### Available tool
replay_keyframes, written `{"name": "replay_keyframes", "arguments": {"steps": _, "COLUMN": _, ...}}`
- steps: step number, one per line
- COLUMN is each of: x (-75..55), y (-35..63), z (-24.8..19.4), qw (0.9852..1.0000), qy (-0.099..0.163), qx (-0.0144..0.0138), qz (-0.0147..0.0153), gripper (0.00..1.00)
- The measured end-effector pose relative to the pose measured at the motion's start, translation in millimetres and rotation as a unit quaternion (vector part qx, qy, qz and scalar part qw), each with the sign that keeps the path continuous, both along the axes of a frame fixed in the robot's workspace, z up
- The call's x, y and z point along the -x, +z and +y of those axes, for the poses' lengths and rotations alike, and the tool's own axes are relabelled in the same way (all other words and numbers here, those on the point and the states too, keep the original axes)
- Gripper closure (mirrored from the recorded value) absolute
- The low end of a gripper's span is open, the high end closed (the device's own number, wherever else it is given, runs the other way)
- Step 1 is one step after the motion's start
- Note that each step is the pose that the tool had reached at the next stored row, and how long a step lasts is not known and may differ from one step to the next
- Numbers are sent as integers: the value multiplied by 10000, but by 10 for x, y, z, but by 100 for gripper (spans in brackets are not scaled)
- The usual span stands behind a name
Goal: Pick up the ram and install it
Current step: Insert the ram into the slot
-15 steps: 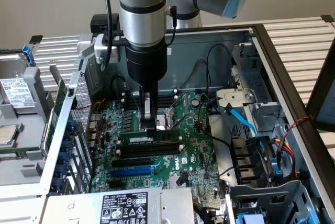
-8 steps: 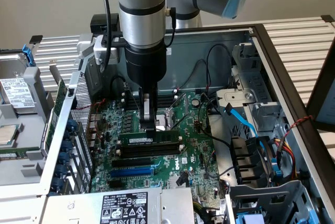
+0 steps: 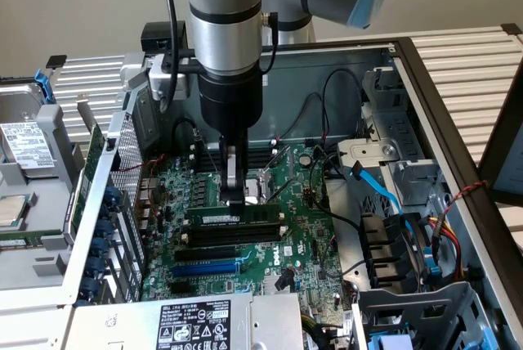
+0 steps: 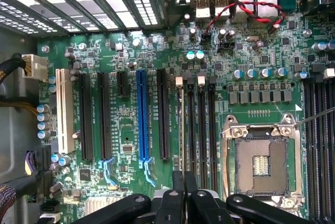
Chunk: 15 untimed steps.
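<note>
The ram is a thin green stick with a label. It stands on edge in one of the black slots of the motherboard, inside the open computer case. My gripper comes straight down onto its top edge near the middle, fingers pressed together on the stick. In the wrist view the ram shows edge-on as a thin line in the slot next to the white end clips. It runs in between my black fingertips, and the gripper is shut around it.
Other black slots and the long blue slot lie nearer the camera than the ram. The CPU socket sits beside the memory slots. Cables and blue drive bays crowd the exterior view's right. A metal card bracket wall rises on the left.
</note>
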<state>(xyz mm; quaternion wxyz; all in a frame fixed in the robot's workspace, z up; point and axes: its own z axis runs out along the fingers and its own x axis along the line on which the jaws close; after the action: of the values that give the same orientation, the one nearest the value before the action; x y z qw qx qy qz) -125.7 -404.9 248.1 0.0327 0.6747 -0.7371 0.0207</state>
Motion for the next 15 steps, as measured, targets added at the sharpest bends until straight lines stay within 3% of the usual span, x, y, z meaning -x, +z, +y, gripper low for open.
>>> {"name": "replay_keyframes", "arguments": {"steps": 7, "x": -1, "y": 1, "z": 0, "qw": 10000, "qy": 0, "qx": 1, "qz": 7, "gripper": 88}}
{"name": "replay_keyframes", "arguments": {"steps": 10, "x": -14, "y": 0, "z": -1, "qw": 10000, "qy": 0, "qx": 1, "qz": 60, "gripper": 88}}
{"name": "replay_keyframes", "arguments": {"steps": 15, "x": -14, "y": 1, "z": -1, "qw": 10000, "qy": 0, "qx": 0, "qz": 61, "gripper": 88}}
